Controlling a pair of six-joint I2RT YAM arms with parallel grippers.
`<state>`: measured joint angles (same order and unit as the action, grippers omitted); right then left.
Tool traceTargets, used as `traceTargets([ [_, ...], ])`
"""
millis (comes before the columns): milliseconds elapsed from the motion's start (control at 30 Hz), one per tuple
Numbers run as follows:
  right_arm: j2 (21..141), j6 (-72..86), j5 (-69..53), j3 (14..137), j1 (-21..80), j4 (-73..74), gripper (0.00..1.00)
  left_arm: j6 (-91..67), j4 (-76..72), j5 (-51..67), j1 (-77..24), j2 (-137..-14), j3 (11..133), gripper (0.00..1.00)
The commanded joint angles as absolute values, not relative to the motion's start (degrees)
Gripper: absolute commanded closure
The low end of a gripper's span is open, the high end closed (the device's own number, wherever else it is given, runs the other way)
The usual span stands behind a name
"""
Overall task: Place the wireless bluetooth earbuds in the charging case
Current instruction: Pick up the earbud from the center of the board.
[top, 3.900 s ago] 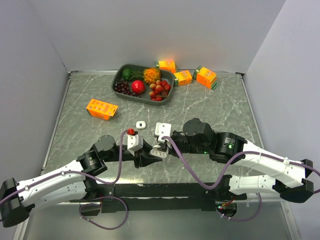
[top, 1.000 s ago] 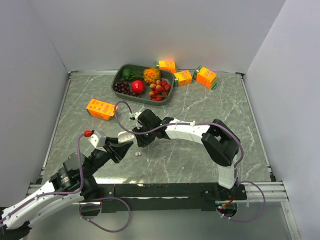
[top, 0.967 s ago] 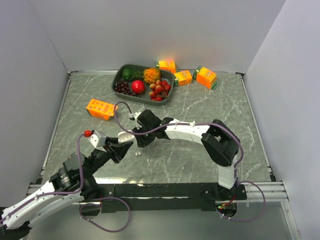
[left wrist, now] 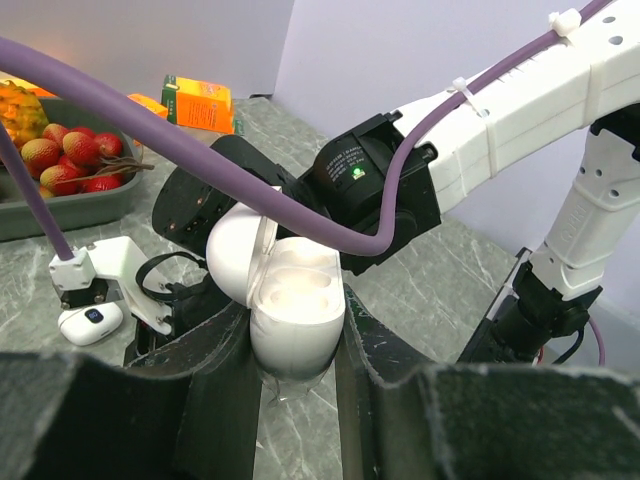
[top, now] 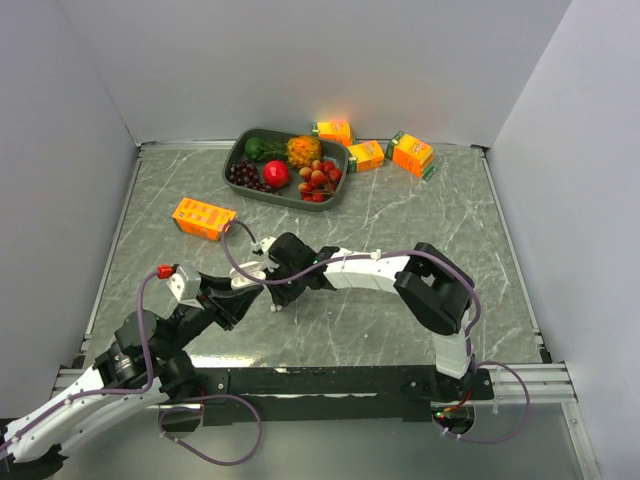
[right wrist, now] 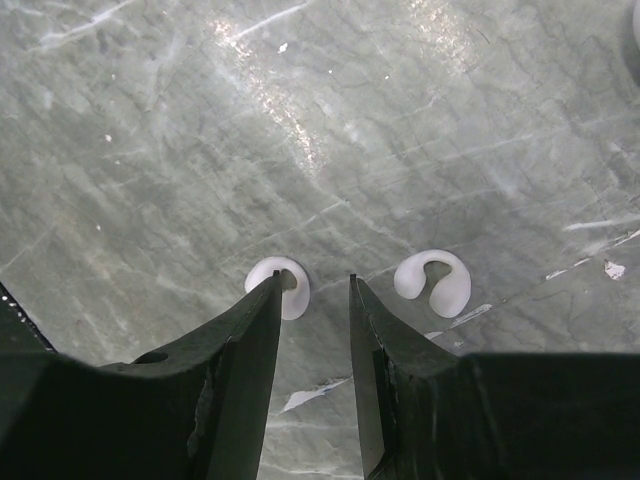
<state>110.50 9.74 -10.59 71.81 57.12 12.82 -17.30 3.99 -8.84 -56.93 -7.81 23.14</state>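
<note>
My left gripper (left wrist: 296,325) is shut on an open white charging case (left wrist: 297,300), lid tipped back and both sockets empty. In the top view it (top: 236,294) holds the case (top: 247,279) high above the table. Two tiny white curved earbuds lie on the marble in the right wrist view, one (right wrist: 292,292) at my left fingertip and one (right wrist: 436,283) to the right, outside the jaws. My right gripper (right wrist: 311,288) is open and low over them, and shows in the top view (top: 281,290) just right of the case. The earbuds (top: 277,306) are a small white speck there.
A second small white case (left wrist: 90,323) lies on the table beside the right wrist. An orange juice box (top: 203,217) lies at the left. A dark fruit tray (top: 240,150) and three more orange boxes (top: 366,155) stand at the back.
My left arm has moved to the left with the case. My right gripper has moved nearer and left, lower over the earbuds.
</note>
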Motion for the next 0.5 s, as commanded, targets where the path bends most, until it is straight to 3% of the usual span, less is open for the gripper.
traceTargets([
  [0,112.06,9.23,-9.67,70.32,57.48,11.25,0.59,-17.58,0.70,-7.29,-56.86,-7.29,23.99,0.99],
  [467,112.59,8.35,-8.09,70.05,60.20,11.78,0.59,-17.58,0.62,-7.21,-56.78,-7.38,23.99,0.99],
])
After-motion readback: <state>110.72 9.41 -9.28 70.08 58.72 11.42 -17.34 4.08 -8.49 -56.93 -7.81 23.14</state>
